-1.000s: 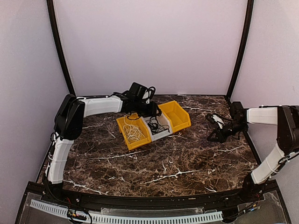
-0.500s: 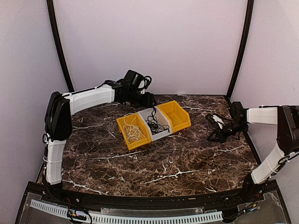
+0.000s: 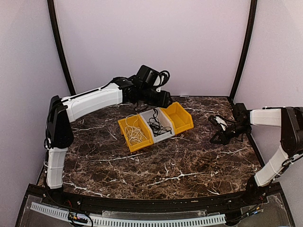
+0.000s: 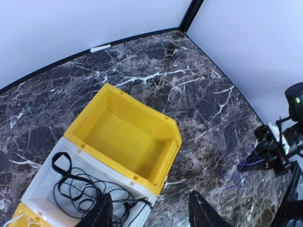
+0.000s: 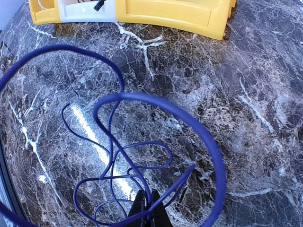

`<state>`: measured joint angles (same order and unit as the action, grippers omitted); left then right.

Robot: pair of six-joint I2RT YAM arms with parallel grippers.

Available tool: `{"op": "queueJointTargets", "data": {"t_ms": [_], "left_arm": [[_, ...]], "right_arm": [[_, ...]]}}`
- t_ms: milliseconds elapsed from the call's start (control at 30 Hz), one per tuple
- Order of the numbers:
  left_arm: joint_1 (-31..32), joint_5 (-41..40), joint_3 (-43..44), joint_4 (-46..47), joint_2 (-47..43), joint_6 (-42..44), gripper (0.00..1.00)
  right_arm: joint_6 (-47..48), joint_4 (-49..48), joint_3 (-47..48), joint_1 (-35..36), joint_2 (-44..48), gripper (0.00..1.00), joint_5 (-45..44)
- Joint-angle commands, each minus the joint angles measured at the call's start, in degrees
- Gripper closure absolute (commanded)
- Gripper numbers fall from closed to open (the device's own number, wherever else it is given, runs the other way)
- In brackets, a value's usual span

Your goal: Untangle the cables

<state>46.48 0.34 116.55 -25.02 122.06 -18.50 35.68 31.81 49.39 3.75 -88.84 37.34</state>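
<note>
Three bins stand joined in a row. The left yellow bin (image 3: 127,137) holds a white cable (image 3: 136,133). The middle white bin (image 3: 147,120) holds a black cable (image 3: 159,127), also in the left wrist view (image 4: 78,187). The right yellow bin (image 3: 179,117) is empty. My left gripper (image 3: 165,99) hovers open and empty above the bins; in its own view (image 4: 151,215) the jaws stand wide apart. My right gripper (image 3: 221,131) is low over the table at the right, shut on a dark blue-purple cable (image 5: 118,142) whose loops lie on the marble (image 4: 239,171).
The dark marble table (image 3: 165,165) is walled by pale panels at the back and both sides. Black posts stand in the back corners (image 3: 241,52). The bins' front edges show at the top of the right wrist view (image 5: 165,14).
My left arm has risen from the middle bin, swung back, then moved right to above the right yellow bin. The right arm and its cable have not moved.
</note>
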Motion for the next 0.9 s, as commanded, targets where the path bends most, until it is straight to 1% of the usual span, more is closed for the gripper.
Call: {"op": "queueJointTargets", "data": {"t_ms": [0,33,67,133,233,267,367,533,600,633,700,767,867], "left_arm": [[1.03,-9.75,2.61,1.00,4.19,-17.22,0.47],[1.31,-10.98,2.27,1.83,4.86,-20.99,0.49],[1.99,-13.02,1.81,2.35,5.12,-22.30,0.50],[2.67,-14.63,1.78,3.43,6.28,-25.46,0.52],[2.91,-13.03,1.84,5.69,8.79,-28.66,0.54],[2.87,-11.20,2.01,6.67,9.46,-28.94,0.55],[2.81,-8.30,4.15,6.60,13.37,-30.22,0.56],[2.81,-8.61,5.07,5.94,16.78,-31.40,0.58],[2.77,-8.54,5.21,5.87,17.10,-31.47,0.63],[2.81,-8.43,5.18,5.82,17.13,-31.36,0.68],[2.75,-8.27,5.36,5.13,17.10,-30.88,0.76],[2.82,-7.96,5.46,3.21,16.84,-30.08,0.80],[2.78,-7.41,4.41,1.13,15.53,-28.69,0.83]], "right_arm": [[-0.43,0.07,0.72,0.05,0.20,0.98,-0.11],[-0.44,0.12,0.69,0.08,0.28,0.98,-0.22],[-0.44,0.14,0.63,0.05,0.36,0.98,-0.27],[-0.52,0.05,0.54,0.07,0.48,0.97,-0.25],[-0.55,-0.01,0.51,0.09,0.27,0.97,-0.01],[-0.61,-0.01,0.58,0.05,0.18,0.97,0.01],[-0.69,-0.07,0.67,0.11,0.02,0.97,0.09],[-0.43,-0.02,0.15,0.05,0.42,0.97,-0.12],[-0.36,0.02,0.10,0.05,0.42,0.97,-0.16],[-0.35,0.03,0.10,0.05,0.42,0.97,-0.16],[-0.26,-0.07,0.09,0.10,0.48,0.97,-0.08],[-0.22,0.00,0.18,0.12,0.57,0.97,0.00],[0.48,0.63,0.22,0.12,0.96,0.96,0.81]]}}
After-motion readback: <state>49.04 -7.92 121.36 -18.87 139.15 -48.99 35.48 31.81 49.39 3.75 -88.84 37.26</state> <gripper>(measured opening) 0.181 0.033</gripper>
